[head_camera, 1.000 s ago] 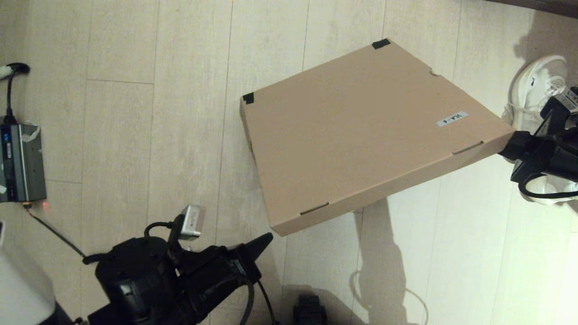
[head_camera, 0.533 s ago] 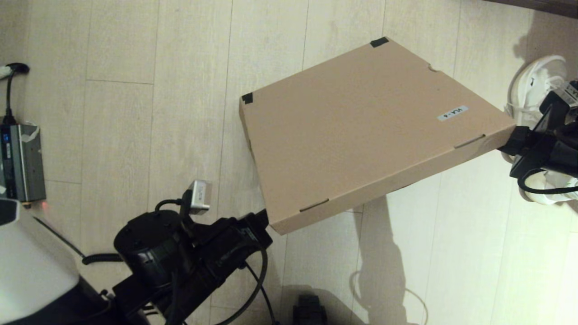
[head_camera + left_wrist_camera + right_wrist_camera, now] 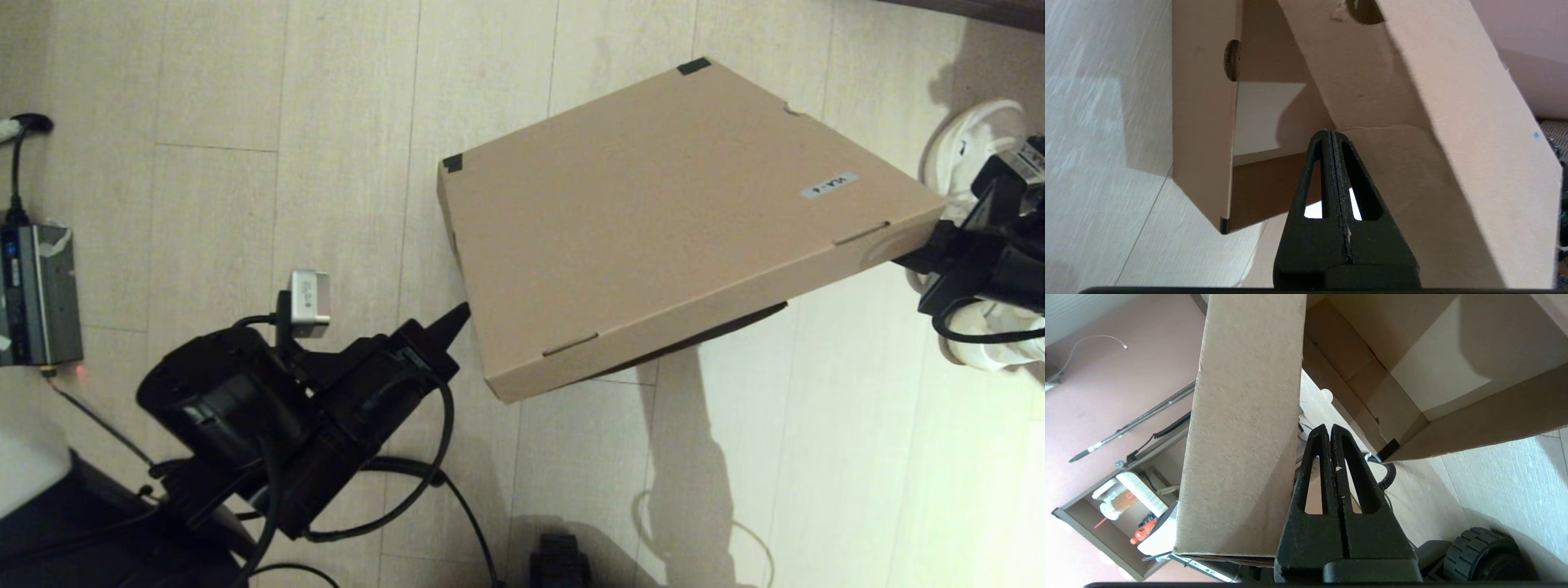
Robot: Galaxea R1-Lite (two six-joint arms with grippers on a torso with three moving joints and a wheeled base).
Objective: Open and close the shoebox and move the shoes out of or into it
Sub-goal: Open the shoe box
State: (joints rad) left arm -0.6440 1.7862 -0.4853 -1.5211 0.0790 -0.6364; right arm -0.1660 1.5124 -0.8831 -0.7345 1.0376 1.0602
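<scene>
The brown cardboard shoebox (image 3: 653, 229) lies on the floor, its lid (image 3: 1412, 81) raised at the front, a white label (image 3: 829, 185) near the right corner. My left gripper (image 3: 459, 317) is shut, its tip against the lid's left edge; in the left wrist view the left gripper (image 3: 1329, 134) is just outside the lid's edge, with the box's pale inside (image 3: 1261, 114) beyond. My right gripper (image 3: 908, 261) is shut under the lid's right front corner; the right gripper (image 3: 1329, 429) sits beside the lid's front flap (image 3: 1245, 428). Two white shoes (image 3: 967, 155) (image 3: 992, 343) lie right of the box, partly behind my right arm.
A grey power unit (image 3: 37, 294) with cables lies on the floor at far left. A black wheel (image 3: 559, 565) shows at the bottom edge. The right wrist view shows a shelf with small items (image 3: 1126, 498) and a tyre (image 3: 1486, 555).
The lid's front edge has risen and a dark gap now shows beneath it. My left gripper moved from the lid's near-left corner further along its left edge. The right gripper rose slightly with the corner.
</scene>
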